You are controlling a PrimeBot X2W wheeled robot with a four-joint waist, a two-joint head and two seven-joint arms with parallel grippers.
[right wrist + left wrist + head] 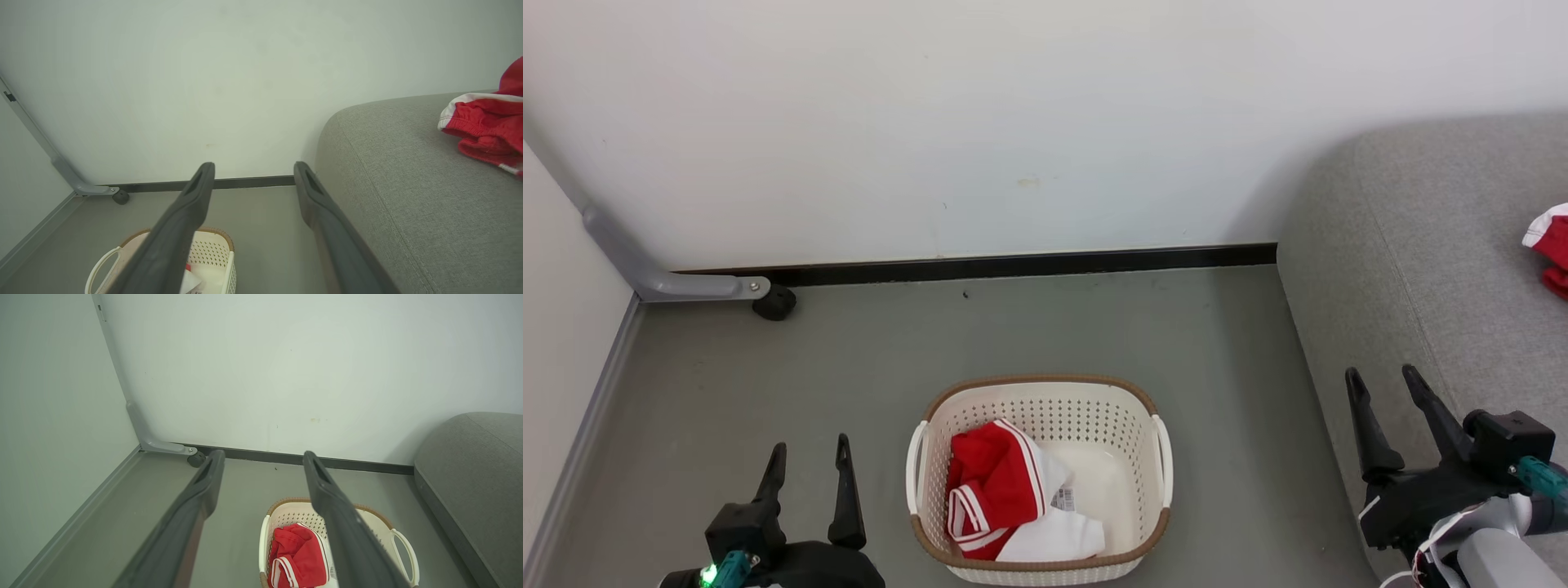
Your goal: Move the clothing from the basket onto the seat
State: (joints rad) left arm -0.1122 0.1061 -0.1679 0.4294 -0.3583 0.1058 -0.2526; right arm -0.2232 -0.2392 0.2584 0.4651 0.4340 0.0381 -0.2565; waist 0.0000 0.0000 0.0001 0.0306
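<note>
barcode sticker (pixel 1063 499) inside basket (pixel 1039 389), print too small to read

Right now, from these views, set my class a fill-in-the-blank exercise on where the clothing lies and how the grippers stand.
One red and white garment lies in the cream ____ on the floor.
Another red garment lies on the grey ____.
The left gripper and right gripper both stand ____.
Missing words: basket, seat, open.

A white wall (pixel 1013 122) meets the grey floor (pixel 1054 327) along a dark baseboard (pixel 1029 265).
</note>
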